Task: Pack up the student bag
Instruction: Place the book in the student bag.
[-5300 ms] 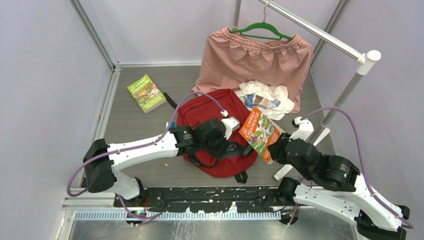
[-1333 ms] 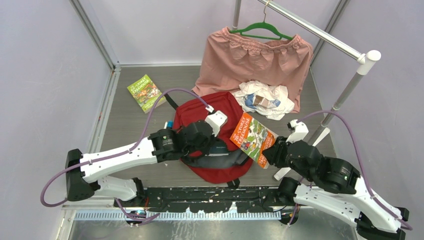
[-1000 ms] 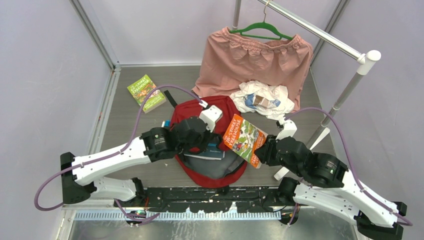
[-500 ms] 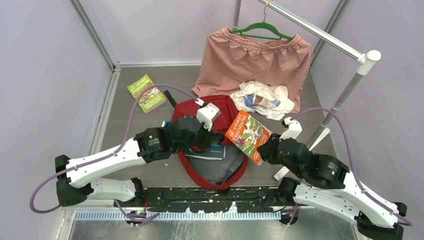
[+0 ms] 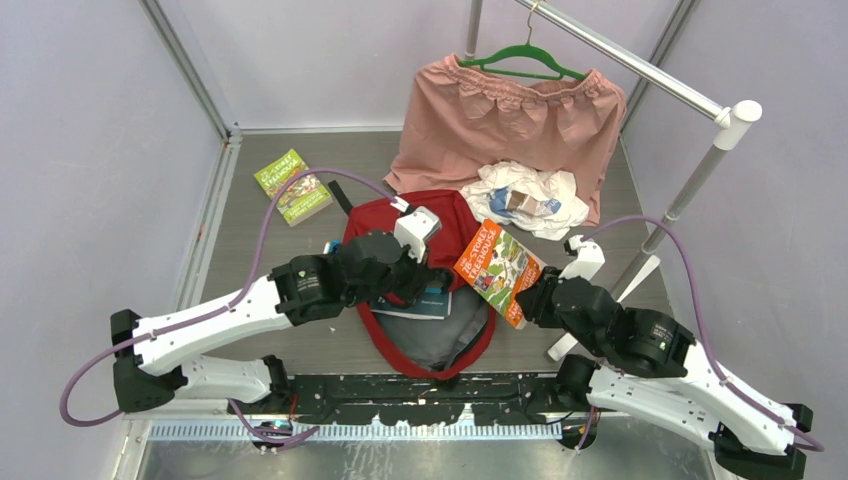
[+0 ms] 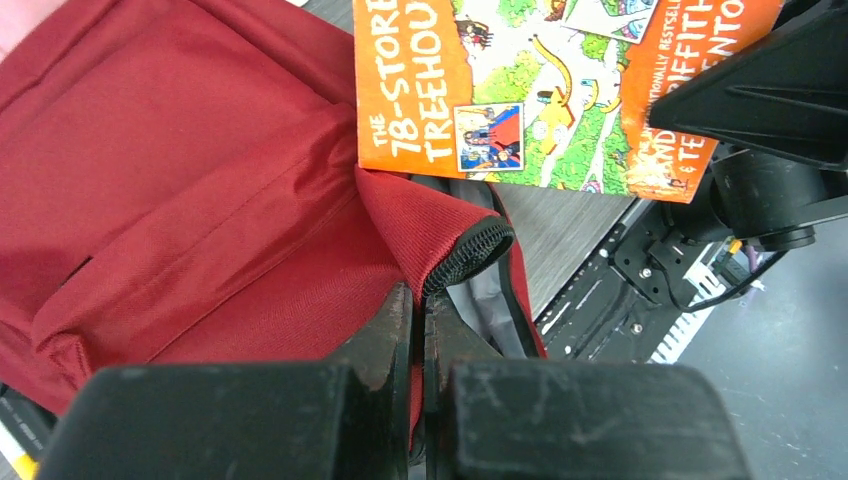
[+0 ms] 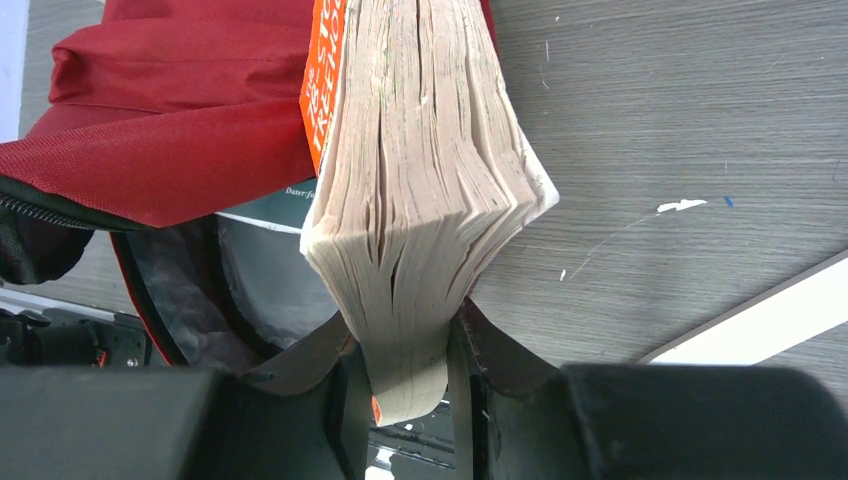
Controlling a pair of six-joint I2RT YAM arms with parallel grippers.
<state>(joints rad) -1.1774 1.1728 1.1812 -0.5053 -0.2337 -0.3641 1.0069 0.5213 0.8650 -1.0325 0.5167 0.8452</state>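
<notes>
Gray table [image 5: 350,160], student bag [image 5: 450,205] held open.
Left gripper [image 6: 418,300] pinches its flap; right gripper [image 7: 405,350] squeezes the orange book [image 5: 497,270], just right of the opening.

We see two arms of one build. The left arm [image 5: 215,318] and the right arm [image 5: 700,392] have smooth white shells on their long links and rounded black housings at the joints. Each base is black and blocky: the left base [image 5: 135,378], the right base [image 5: 765,455]. A purple cable [image 5: 266,215] runs along the left arm to a white wrist block [image 5: 418,228]. A second purple cable [image 5: 640,218] runs to the right arm's white block [image 5: 585,255]. The left end effector [image 6: 418,300] has black fingers [image 6: 385,335], scuffed pale at the edges. The right end effector [image 7: 405,330] has dark fingers [image 7: 320,360] too.
</notes>
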